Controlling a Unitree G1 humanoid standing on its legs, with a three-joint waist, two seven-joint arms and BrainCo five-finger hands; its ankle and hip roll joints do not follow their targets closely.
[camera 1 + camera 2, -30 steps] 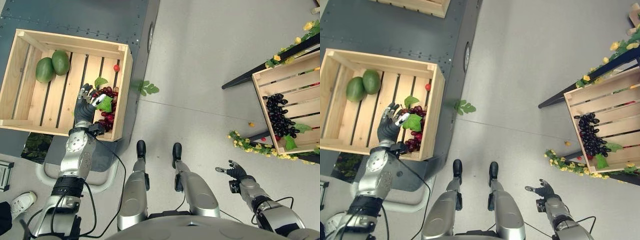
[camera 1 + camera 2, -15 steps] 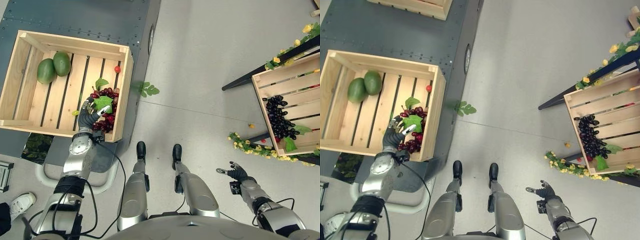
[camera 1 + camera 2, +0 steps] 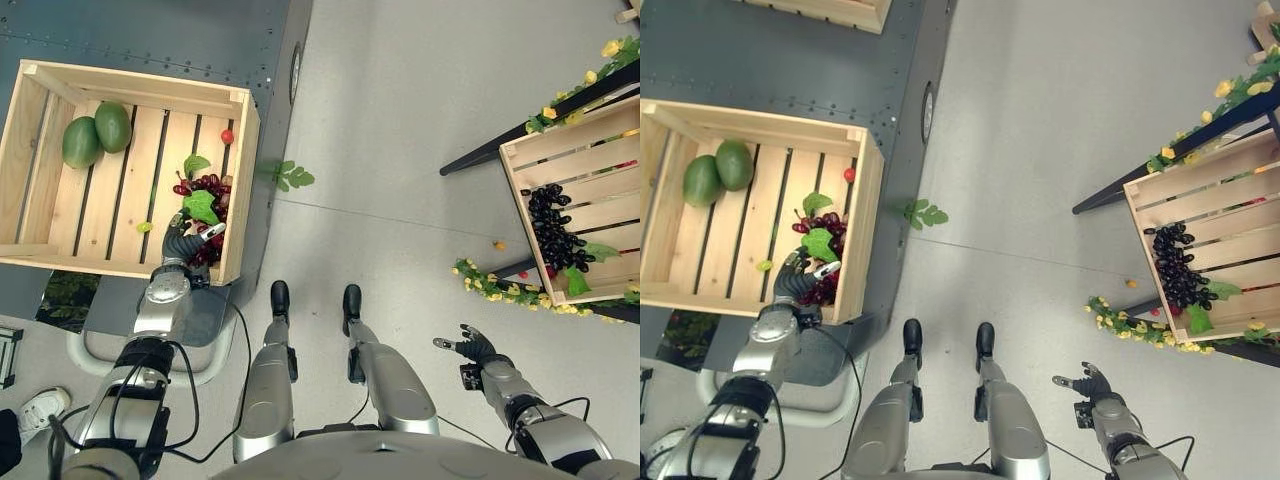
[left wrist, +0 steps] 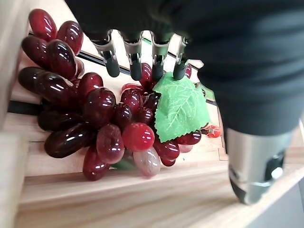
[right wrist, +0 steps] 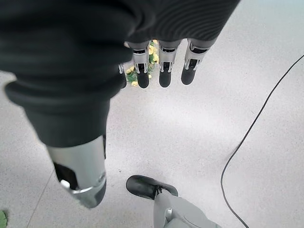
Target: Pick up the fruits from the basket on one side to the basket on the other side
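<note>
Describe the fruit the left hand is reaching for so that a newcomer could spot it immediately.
Find the wooden crate on the robot's left. In its corner nearest the robot, by the left hand, lies a bunch of red grapes with green leaves. It is dark red and clustered, unlike the two green mangoes across the crate.

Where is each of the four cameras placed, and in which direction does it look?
Left eye view: on the head, looking down at the left crate, the red grapes, the right crate; both arms show.
Right eye view: on the head, slightly beside the first, showing the same scene.
Left wrist view: on the left wrist, looking along the left hand, fingers straight just over the red grapes.
Right wrist view: on the right wrist, looking along the right hand at the floor.
Shared: red grapes in the eye views and the left wrist view.
</note>
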